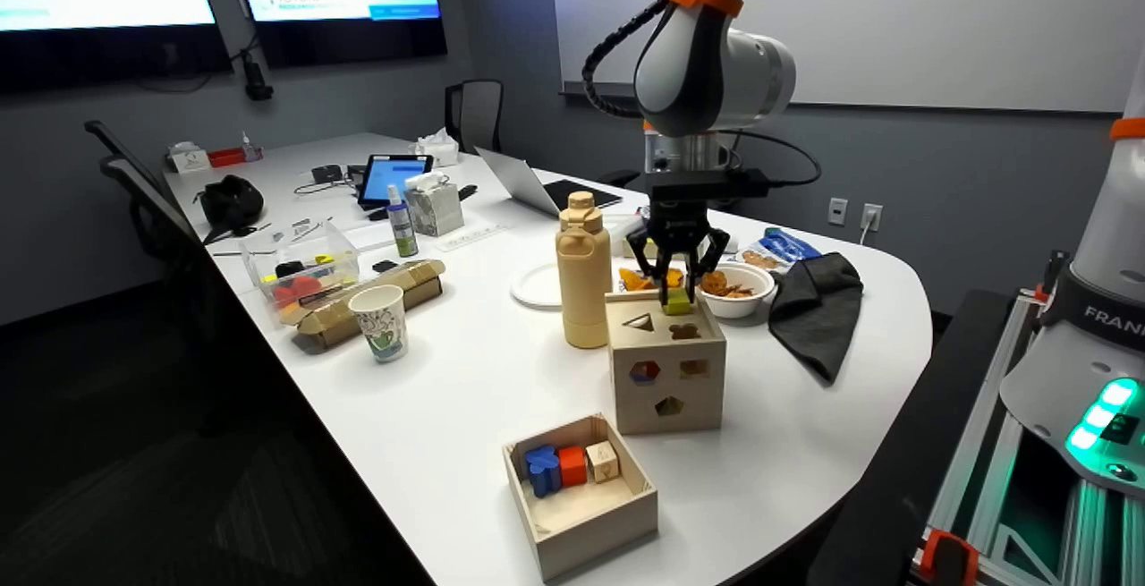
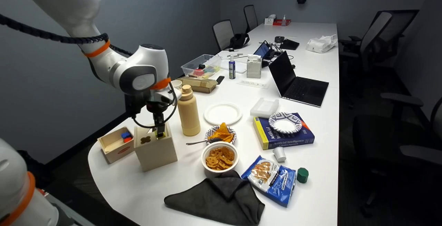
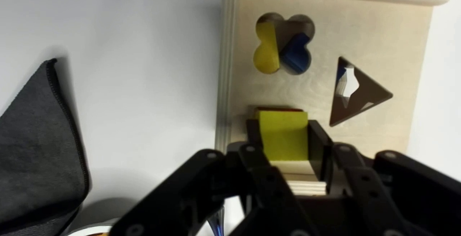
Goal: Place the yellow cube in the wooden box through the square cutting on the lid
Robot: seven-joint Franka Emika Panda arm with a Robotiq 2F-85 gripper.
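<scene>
The yellow cube (image 3: 283, 135) is between the two fingers of my gripper (image 3: 284, 129), which are shut on it. It also shows in both exterior views (image 1: 677, 302) (image 2: 160, 134), at the top of the wooden box (image 1: 648, 411) (image 2: 157, 155). The lid (image 3: 381, 23) has a clover hole and a triangle hole beside the cube. The cube covers most of the square cutting (image 3: 281, 108); only a dark reddish strip of it shows along the cube's far edge. How deep the cube sits in the cutting I cannot tell. The fingertips are close to the lid.
A tan bottle (image 1: 586, 291) (image 2: 189, 115) stands close to the box. A shallow wooden tray (image 1: 595, 541) with several blocks lies in front of it. A bowl of snacks (image 2: 220, 158), a chip bowl (image 2: 221, 134) with a spoon and a dark cloth (image 2: 217, 198) are nearby.
</scene>
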